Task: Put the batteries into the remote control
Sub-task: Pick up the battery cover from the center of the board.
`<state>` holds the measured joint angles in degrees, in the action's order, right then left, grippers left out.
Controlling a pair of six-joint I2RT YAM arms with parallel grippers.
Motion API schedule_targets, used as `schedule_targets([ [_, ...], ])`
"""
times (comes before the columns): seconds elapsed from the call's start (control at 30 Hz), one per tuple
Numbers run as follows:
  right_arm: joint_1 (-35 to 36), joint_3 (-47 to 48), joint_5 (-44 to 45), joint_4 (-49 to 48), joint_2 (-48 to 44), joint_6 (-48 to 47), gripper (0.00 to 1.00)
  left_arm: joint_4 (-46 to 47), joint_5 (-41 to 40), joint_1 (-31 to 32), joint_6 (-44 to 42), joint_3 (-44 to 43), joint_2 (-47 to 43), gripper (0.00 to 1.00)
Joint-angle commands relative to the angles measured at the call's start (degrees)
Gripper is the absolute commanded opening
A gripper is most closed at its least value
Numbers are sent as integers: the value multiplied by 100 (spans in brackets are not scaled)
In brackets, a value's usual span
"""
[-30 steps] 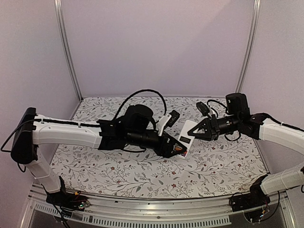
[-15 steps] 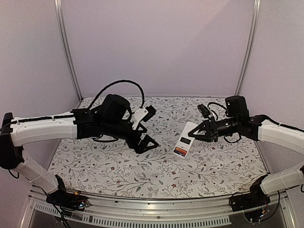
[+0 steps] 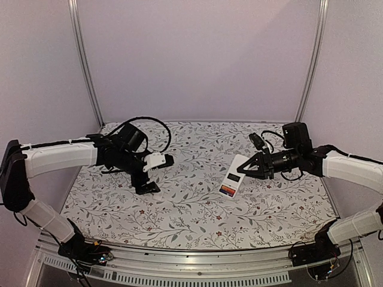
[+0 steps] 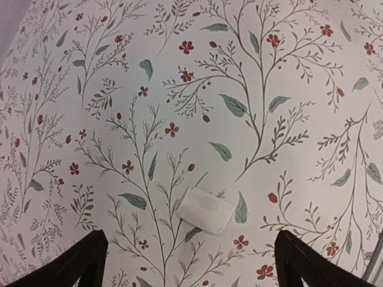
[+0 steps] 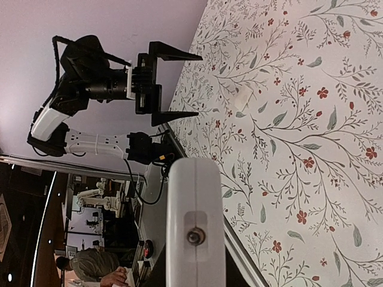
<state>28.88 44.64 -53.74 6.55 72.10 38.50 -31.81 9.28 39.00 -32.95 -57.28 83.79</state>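
In the wrist views, the black fingers [image 4: 78, 263] of the left gripper [image 3: 155, 174] are cut off at the bottom edge. So is the flat white remote control [image 5: 194, 227].

- The table cover [image 4: 281, 66] is showing a white ground with grey-green leafy sprigs and small red flowers.
- The remote control [image 3: 233, 175] is showing a white back, a dark rectangular recess and an orange-red band at its lower end.
- The small flat piece [image 4: 205, 209] is appearing plain white.
- The left gripper [image 3: 155, 174] and right gripper [image 3: 245, 169] are showing black; the left arm [image 3: 60, 158] and right arm [image 3: 353, 167] are showing white.
- The walls [image 3: 197, 54] are appearing pale lilac.
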Motion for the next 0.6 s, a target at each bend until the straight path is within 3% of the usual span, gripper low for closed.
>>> schedule_targets([
  [0.0,-45,-72,-83,-187,96,-88,0,-37,295,-305,-1041,-10,425,98],
  [0.2,-52,-43,-145,-215,162,-111,0,-88,222,-364,-1508,-230,1123,95],
  [0.57,-111,-31,-237,-223,266,-158,0,-55,447,-358,-1632,-343,1708,95],
])
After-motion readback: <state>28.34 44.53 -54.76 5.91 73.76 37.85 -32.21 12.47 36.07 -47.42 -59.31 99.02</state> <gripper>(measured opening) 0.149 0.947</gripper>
